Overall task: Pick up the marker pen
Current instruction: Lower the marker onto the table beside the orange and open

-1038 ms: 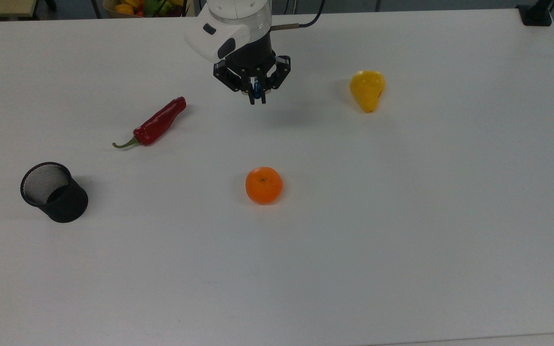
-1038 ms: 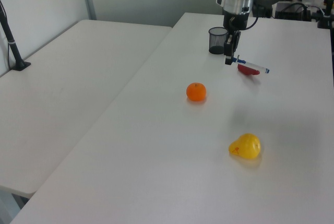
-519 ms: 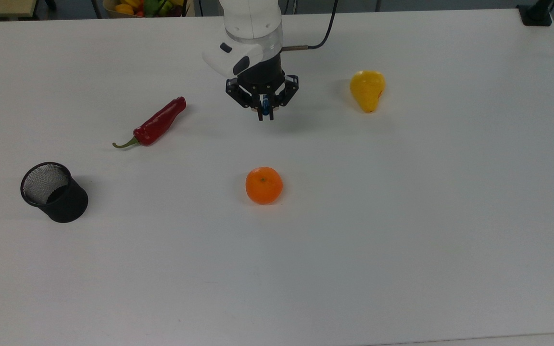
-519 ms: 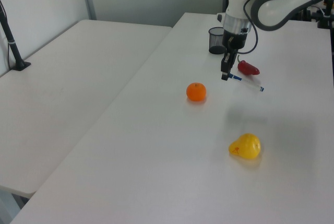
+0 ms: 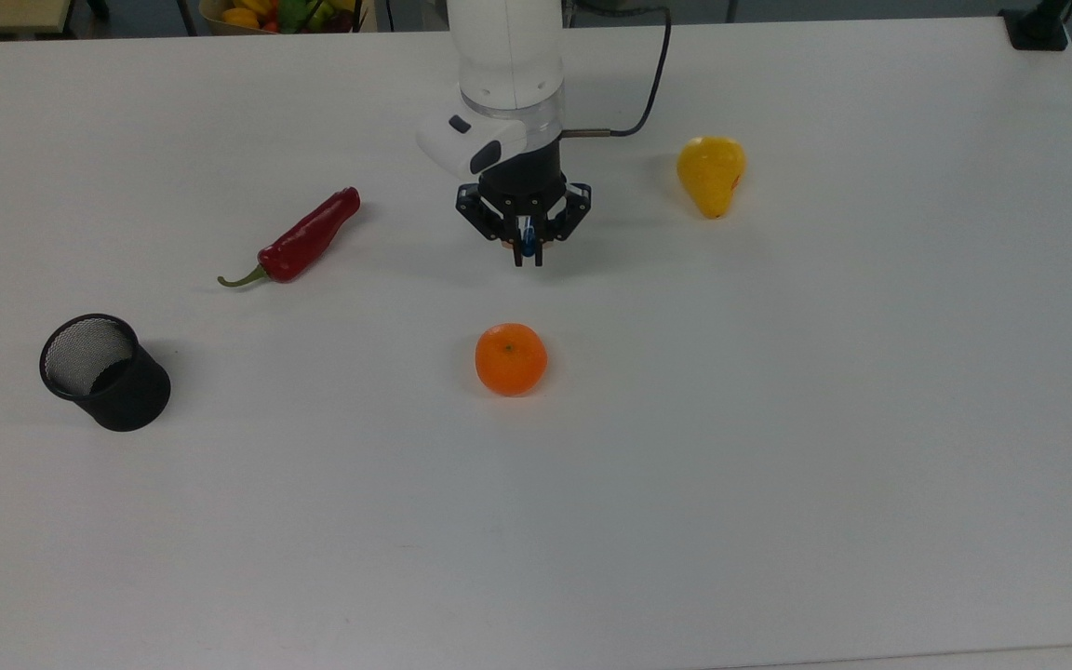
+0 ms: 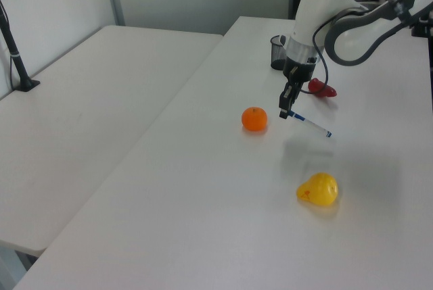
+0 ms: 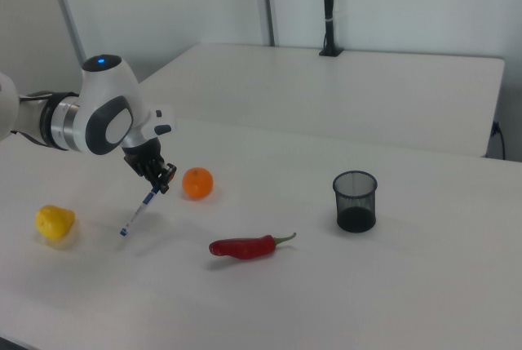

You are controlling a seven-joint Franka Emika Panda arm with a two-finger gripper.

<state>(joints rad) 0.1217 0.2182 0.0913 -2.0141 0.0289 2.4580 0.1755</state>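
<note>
Pen: the marker pen [image 6: 310, 124] hangs in the air above the middle of the surface [image 5: 778, 447], gripped at one end and slanting down and back under the arm, its free tip low but, judging by its shadow, apparently clear of the top.

End effector: the end effector [image 6: 285, 111] points down with its fingers closed on the pen's upper end; in the top view a blue bit of the pen [image 5: 528, 241] shows between the fingertips.

Step in hand: the pen is already taken and off the surface. Carrying it well likely means a firm grip, since holding it near one end leaves a long lever that could pivot or slip, and enough height to keep the low tip from dragging.

Orange: an orange [image 5: 510, 358] sits near the pen, toward the front edge in the top view, close enough to matter on a low pass.

Pear: a yellow pear [image 5: 711, 174] lies toward the top view's right edge, well apart.

Chilli: a red chilli [image 5: 299, 240] lies toward the top view's left.

Cup: a black mesh cup [image 5: 105, 371] stands upright near the top view's left edge.
</note>
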